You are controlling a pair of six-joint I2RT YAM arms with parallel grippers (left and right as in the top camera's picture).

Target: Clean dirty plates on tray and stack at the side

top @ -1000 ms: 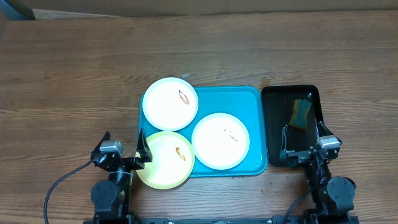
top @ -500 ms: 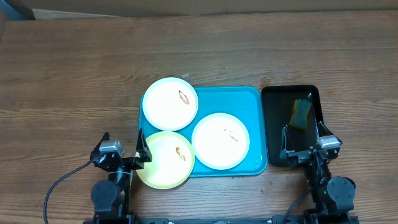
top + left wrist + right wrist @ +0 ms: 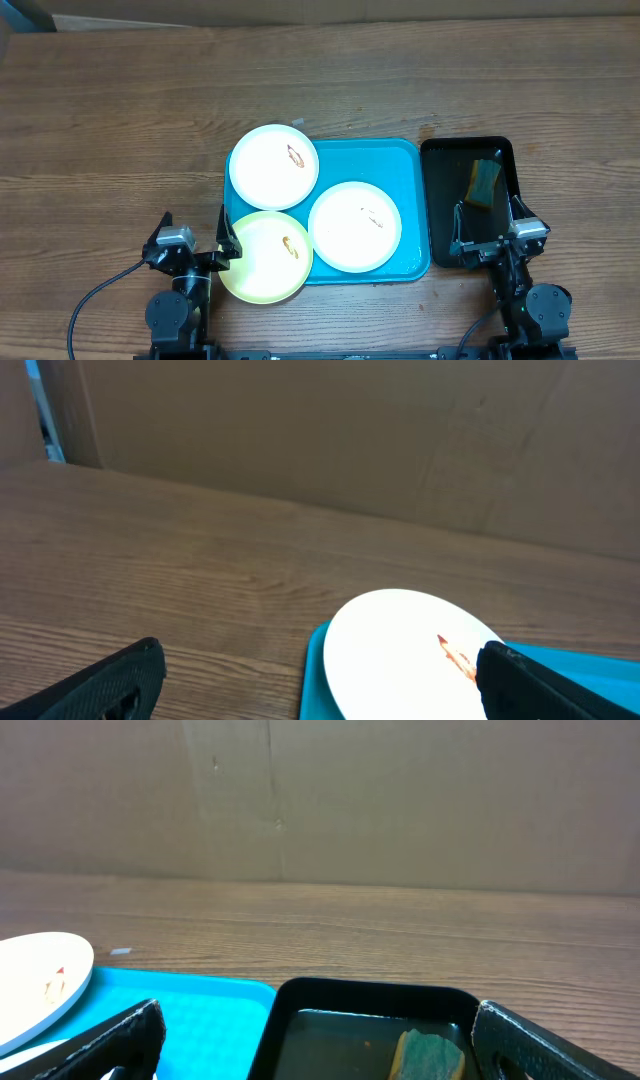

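One wooden table [image 3: 120, 120] is occupied by the turquoise tray [image 3: 400, 160], with a black tray [image 3: 445, 190] just to its right. A near white plate [image 3: 355, 226] is set inside the turquoise tray; a far white plate [image 3: 273, 167] and a pale yellow plate [image 3: 265, 257] overhang its rim. A sponge [image 3: 484, 181] is held in the black tray. The left gripper [image 3: 197, 216] and right gripper [image 3: 487, 207] are spread wide, empty.

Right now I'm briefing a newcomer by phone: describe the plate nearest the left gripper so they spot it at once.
Find the big blue tray on the wooden table. Of the three round plates on it, this plate overhangs the near left corner, beside the left gripper. It alone is pale yellow; the far plate and the middle plate are white.
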